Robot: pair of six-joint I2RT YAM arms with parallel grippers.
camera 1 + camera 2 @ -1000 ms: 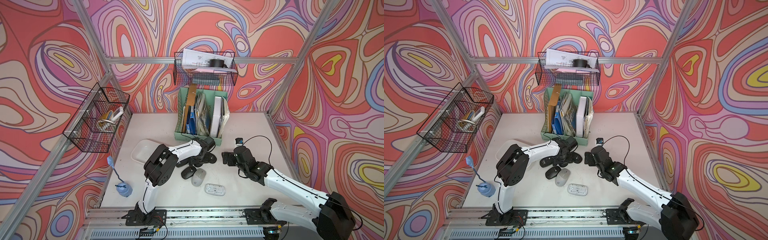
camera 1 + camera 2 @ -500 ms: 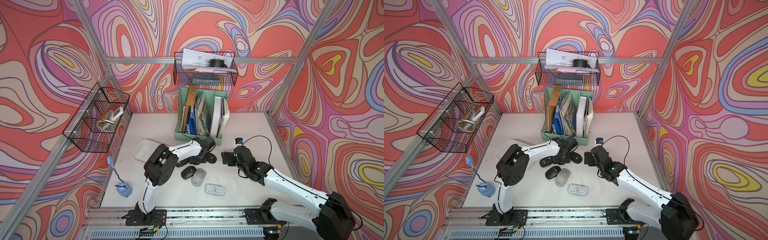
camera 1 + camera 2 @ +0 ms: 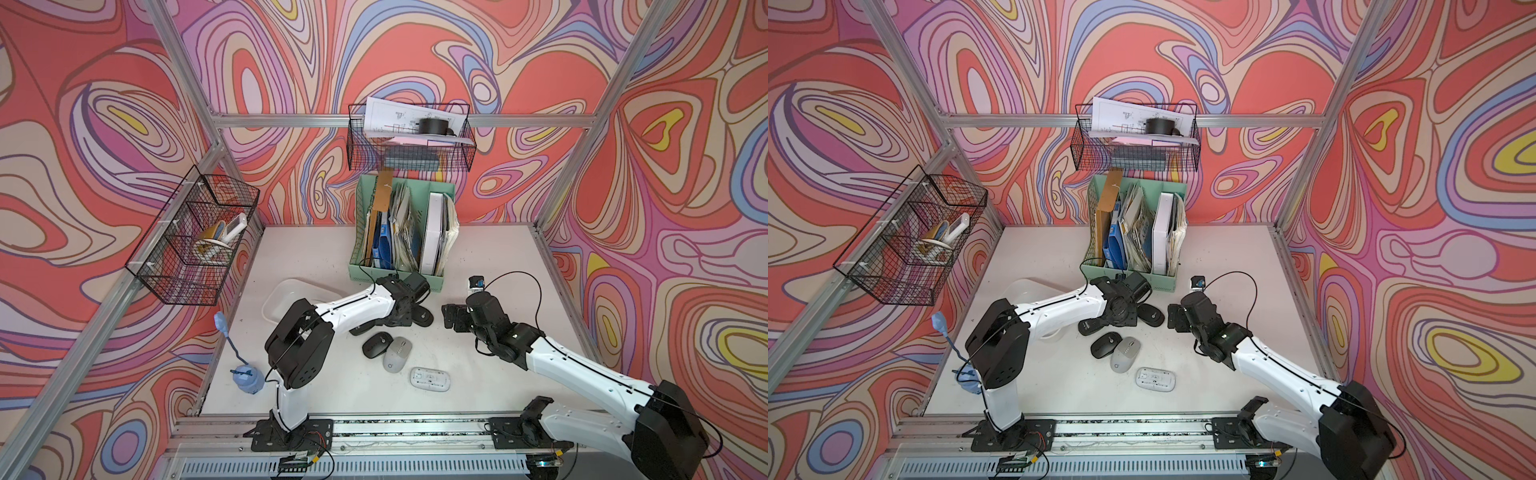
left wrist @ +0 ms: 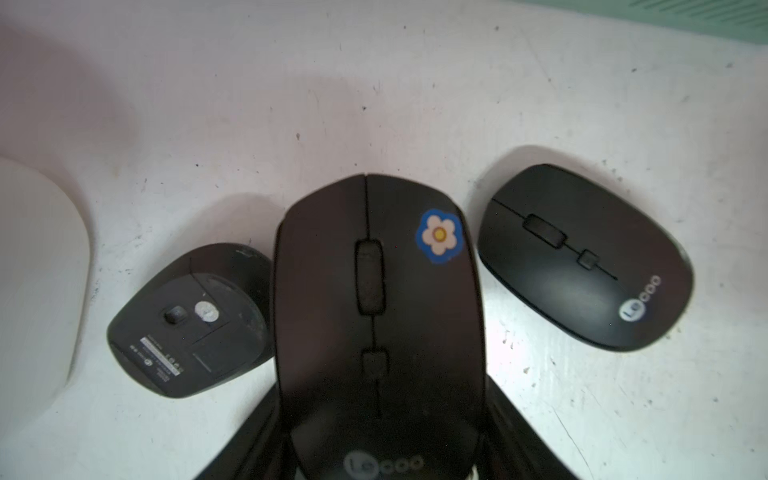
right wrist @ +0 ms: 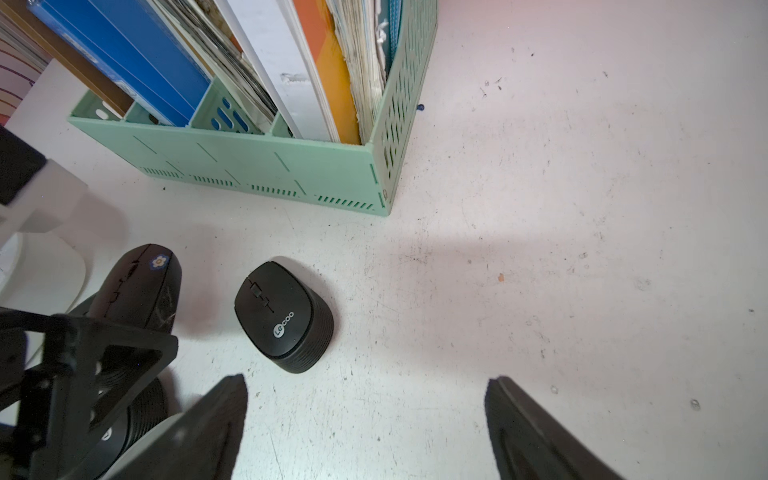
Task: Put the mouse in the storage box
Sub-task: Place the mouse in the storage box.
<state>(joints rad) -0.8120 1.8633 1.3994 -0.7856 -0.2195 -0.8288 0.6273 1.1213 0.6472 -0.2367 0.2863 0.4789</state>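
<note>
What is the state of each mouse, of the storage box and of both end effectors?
left end effector: shut on the flower-sticker mouse
right end effector: open, empty
flower-sticker mouse: gripped, buttons up
plain Lecoo mouse: loose, buttons up
overturned black mouse: underside up
grey mouse: buttons up
black mouse beside it: buttons up
white mouse: underside up
storage box: no mouse seen inside, partly hidden

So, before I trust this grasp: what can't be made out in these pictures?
- Flower mouse: in both top views hidden under the left gripper; whether it is lifted is unclear.
- Box: near side covered by the left arm in both top views; blurred and cut off by the edge in the left wrist view.
- Upturned mouse: label print too small, left wrist view.
</note>
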